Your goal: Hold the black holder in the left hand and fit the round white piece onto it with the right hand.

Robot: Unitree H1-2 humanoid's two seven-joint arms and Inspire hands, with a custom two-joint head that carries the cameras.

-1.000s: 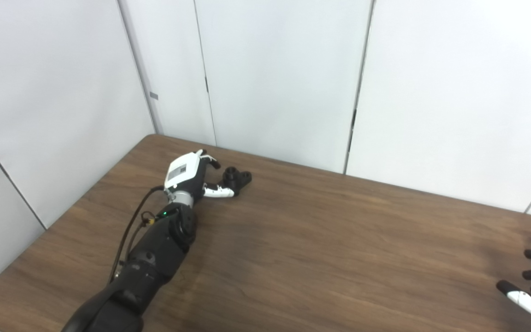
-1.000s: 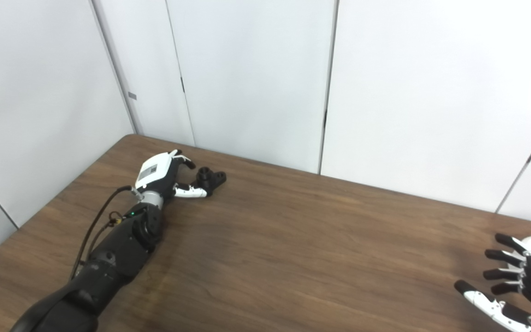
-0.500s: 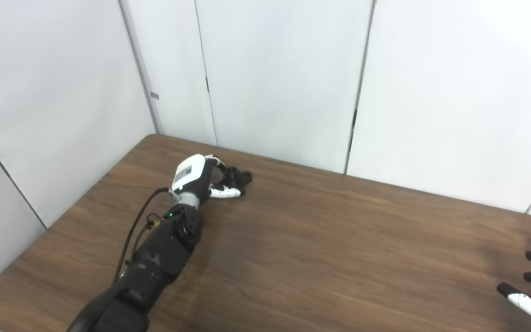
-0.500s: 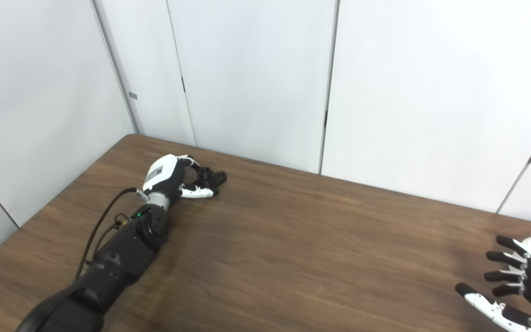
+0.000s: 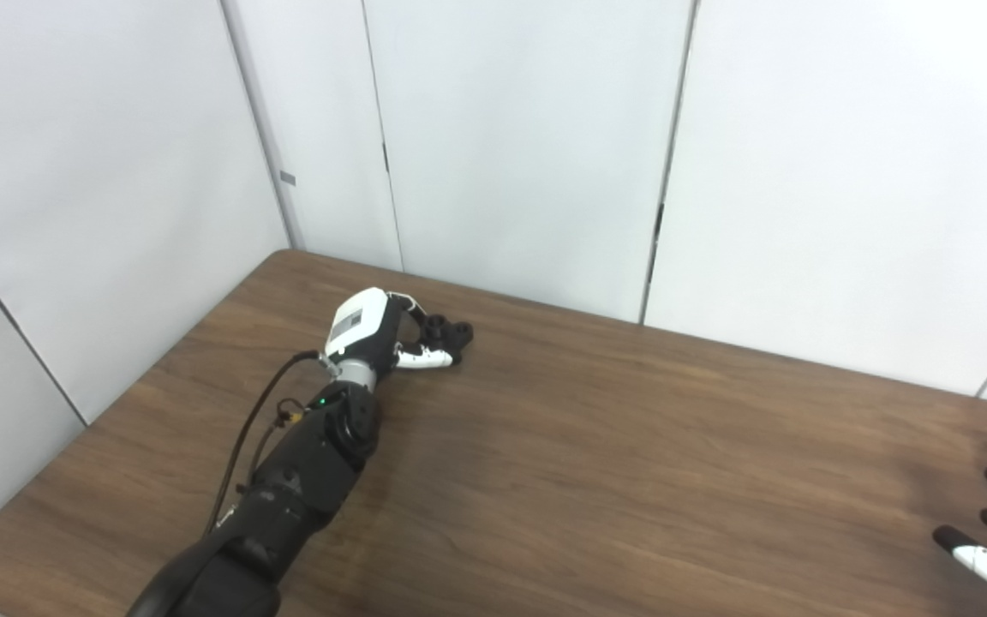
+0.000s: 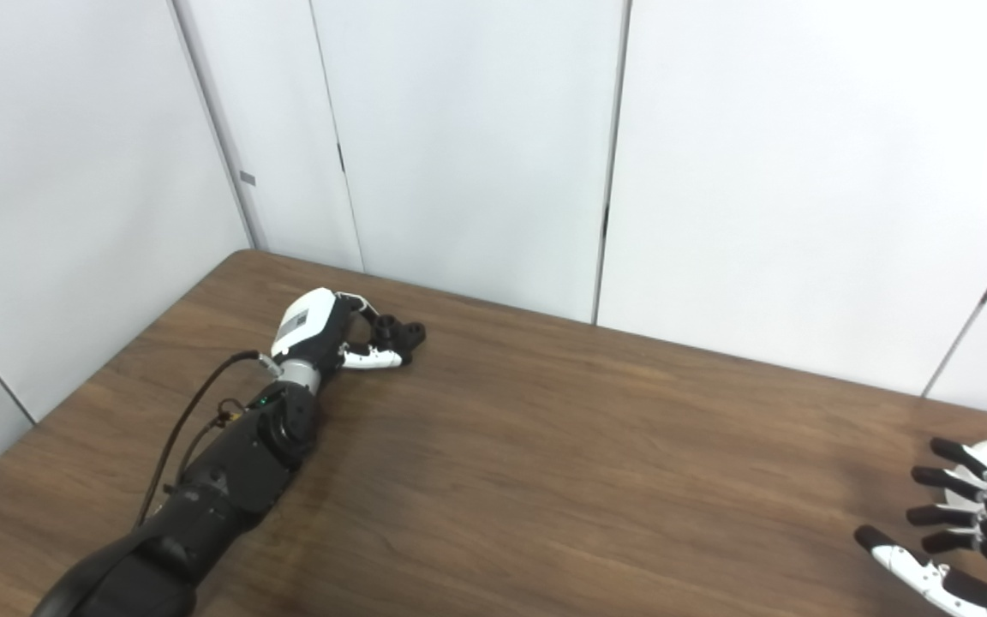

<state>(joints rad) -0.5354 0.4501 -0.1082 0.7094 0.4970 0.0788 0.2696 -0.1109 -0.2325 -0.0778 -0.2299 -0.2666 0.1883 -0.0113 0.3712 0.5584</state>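
White wall panels behind, brown wood table [image 5: 596, 463] in front: grasp-the-holder step, nothing fitted yet.

Black holder [image 5: 449, 331] is sitting on the table near the far left corner, and the left hand [image 5: 373, 330] is wrapping around it, thumb lying just in front of it and fingers curling over the back; looks like contact, but a firm grip can't be told at this size, and it isn't lifted. Right hand [image 6: 965, 531] is waiting at the right edge, well apart, fingers spread wide and holding nothing. White rounded shape just behind it may be the round piece, can't confirm. Judging next: close fully on the holder, lift it clear, then right hand is going for the white piece.
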